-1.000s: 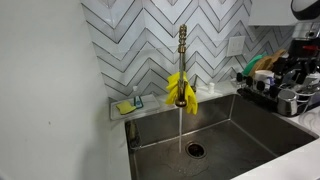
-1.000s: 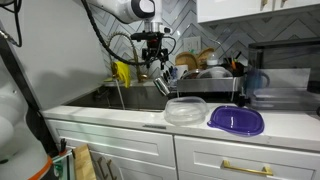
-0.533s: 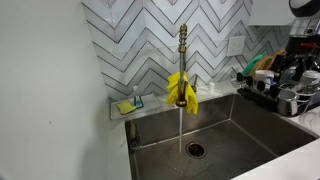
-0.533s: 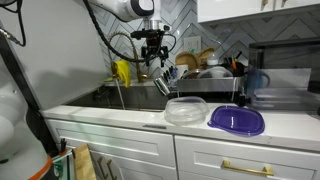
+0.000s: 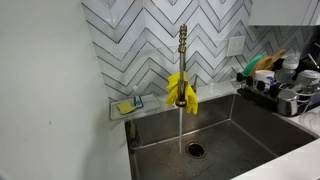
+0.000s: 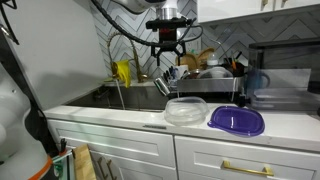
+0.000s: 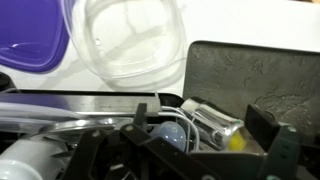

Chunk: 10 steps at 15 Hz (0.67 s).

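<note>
The fingers [image 6: 167, 50] stand wide apart and empty, above the loaded metal dish rack [image 6: 215, 86]. The round clear plastic container [image 6: 185, 110] lies on the white worktop [image 6: 120, 113] below.

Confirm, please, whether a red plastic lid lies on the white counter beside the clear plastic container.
Not quite: the plastic lid is purple, not red, as an exterior view shows; it lies on the white counter beside the clear plastic container.
</note>
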Each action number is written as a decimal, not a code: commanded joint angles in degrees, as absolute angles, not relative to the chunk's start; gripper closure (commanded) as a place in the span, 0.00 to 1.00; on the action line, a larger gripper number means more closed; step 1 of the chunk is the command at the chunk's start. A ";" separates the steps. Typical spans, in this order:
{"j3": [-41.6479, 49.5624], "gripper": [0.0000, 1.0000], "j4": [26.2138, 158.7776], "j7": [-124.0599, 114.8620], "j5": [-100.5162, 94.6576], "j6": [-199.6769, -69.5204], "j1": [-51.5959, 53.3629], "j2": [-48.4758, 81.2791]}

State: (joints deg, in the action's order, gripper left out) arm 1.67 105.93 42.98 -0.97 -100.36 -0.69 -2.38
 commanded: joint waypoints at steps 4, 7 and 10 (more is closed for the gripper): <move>5.57 0.00 115.21 59.22 -3.08 -105.77 -3.65 -6.51; 6.71 0.00 119.68 56.45 -2.98 -112.58 -4.79 -6.31; 6.71 0.00 117.46 57.33 -2.46 -111.11 -4.71 -4.55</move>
State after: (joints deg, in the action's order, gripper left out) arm 6.72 117.57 57.33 -2.46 -111.23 -4.71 -4.56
